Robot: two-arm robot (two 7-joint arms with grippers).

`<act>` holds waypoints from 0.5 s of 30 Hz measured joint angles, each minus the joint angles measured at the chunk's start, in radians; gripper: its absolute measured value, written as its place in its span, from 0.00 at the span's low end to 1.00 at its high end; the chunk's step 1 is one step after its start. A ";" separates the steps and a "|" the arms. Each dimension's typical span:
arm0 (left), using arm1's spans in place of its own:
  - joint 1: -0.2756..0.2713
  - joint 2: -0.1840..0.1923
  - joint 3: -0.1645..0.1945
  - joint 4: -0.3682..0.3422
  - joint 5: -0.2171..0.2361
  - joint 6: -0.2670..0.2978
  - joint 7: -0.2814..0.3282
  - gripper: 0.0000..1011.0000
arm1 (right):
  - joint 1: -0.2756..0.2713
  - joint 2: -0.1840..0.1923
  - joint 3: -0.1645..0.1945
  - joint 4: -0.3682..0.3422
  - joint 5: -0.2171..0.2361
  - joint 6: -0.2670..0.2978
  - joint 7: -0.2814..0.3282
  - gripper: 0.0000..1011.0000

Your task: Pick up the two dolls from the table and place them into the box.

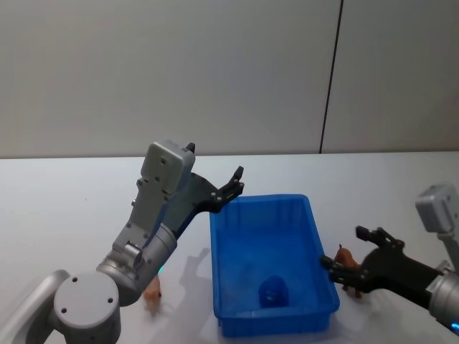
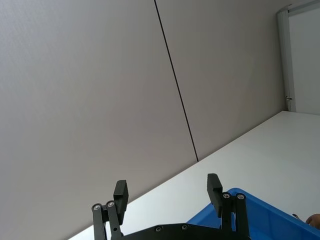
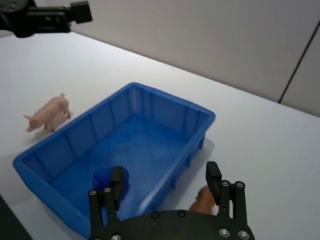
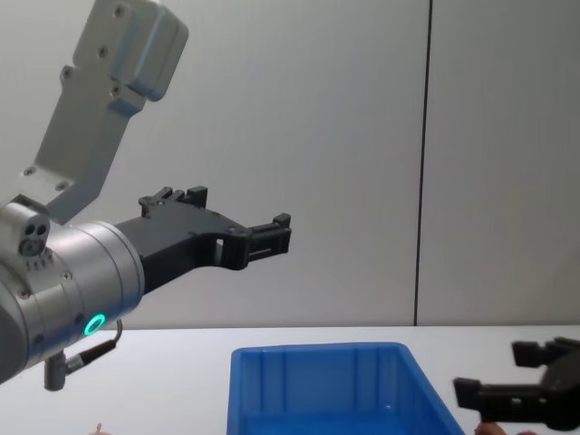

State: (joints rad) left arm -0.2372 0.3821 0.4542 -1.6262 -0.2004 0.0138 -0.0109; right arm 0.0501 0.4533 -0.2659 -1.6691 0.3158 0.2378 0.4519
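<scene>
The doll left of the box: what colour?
The doll is pale peach-pink, clearest in right wrist view.

2 silver-grey arms (image 1: 143, 247), pale boxy wrist housings (image 1: 166, 166); black screw-studded left gripper (image 1: 235, 182) and right gripper (image 1: 344, 246); green ring light (image 4: 94, 323).

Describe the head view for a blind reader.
A blue bin on a white table, pink toy pig to its left, brown toy to its right. Open right gripper is at the brown toy; open left gripper hangs by the bin's far-left corner.
</scene>
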 joint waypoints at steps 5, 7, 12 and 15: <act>0.000 0.000 0.000 0.000 0.000 0.000 0.000 0.99 | -0.016 0.018 0.009 0.008 0.008 -0.005 -0.014 0.99; 0.000 0.000 0.000 0.000 0.000 0.000 0.000 0.99 | -0.020 0.022 0.011 0.012 0.009 -0.006 -0.018 0.99; 0.000 0.000 0.000 0.000 0.000 0.000 0.000 0.99 | -0.029 0.035 0.017 0.032 0.009 -0.007 -0.029 0.99; 0.000 0.000 0.000 0.000 0.000 0.000 0.000 0.99 | -0.031 0.039 0.018 0.045 0.006 -0.006 -0.031 0.99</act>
State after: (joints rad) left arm -0.2372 0.3821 0.4542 -1.6262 -0.2004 0.0138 -0.0109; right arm 0.0194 0.4920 -0.2478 -1.6238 0.3218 0.2318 0.4212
